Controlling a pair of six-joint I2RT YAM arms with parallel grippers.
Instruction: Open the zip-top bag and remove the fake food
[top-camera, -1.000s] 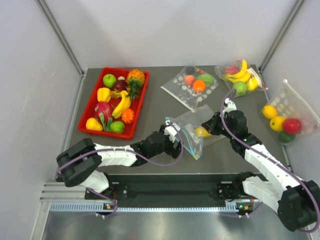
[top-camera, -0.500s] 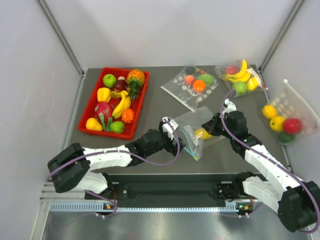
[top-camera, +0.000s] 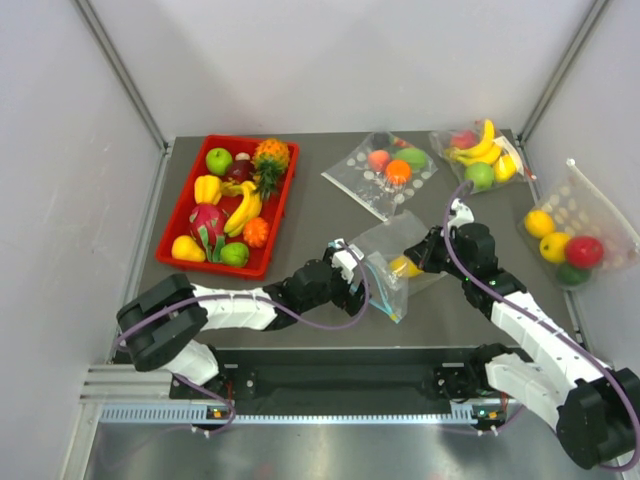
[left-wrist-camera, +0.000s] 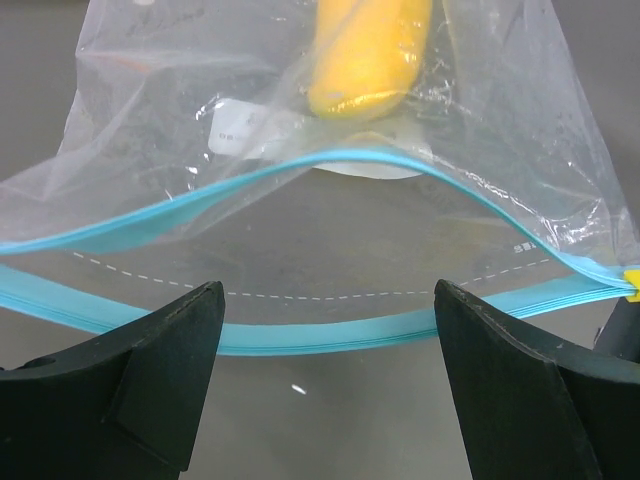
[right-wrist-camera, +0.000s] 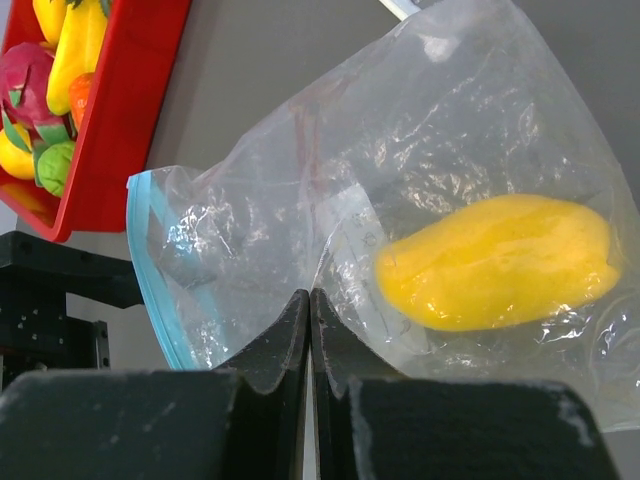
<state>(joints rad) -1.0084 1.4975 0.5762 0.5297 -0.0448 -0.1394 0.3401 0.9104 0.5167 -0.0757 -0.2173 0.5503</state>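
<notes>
1. The zip-top bag (top-camera: 385, 262) is in the middle of the table (top-camera: 310, 205), a little to the right, between the two grippers.
2. The right gripper (top-camera: 425, 250) is at the right side of the bag. In the right wrist view its fingers (right-wrist-camera: 275, 345) are pressed together, and they pinch the clear film of the bag's wall.
3. The left gripper (top-camera: 358, 285) is at the left, near side of the bag, just in front of its mouth. Its jaws are spread wide and hold nothing.
4. In the left wrist view the mouth of the bag is open. The teal-blue zip strip (left-wrist-camera: 330, 160) is split into two lips: the upper lip makes an arch, and the lower lip runs across between the two black fingers (left-wrist-camera: 150, 380). I cannot tell if the fingers touch the plastic.
5. One piece of fake food shows inside the bag: a yellow fruit (right-wrist-camera: 495, 262), long and smooth. It lies deep in the bag, on the side of the right gripper and far from the mouth.
6. A small yellow slider (left-wrist-camera: 630, 277) sits at the right end of the strip.
7. A red tray (top-camera: 210, 268) with plastic fruits is at the far left of the table.
8. Other clear bags with fruit lie at the far right, well apart from the bag between the grippers.
</notes>
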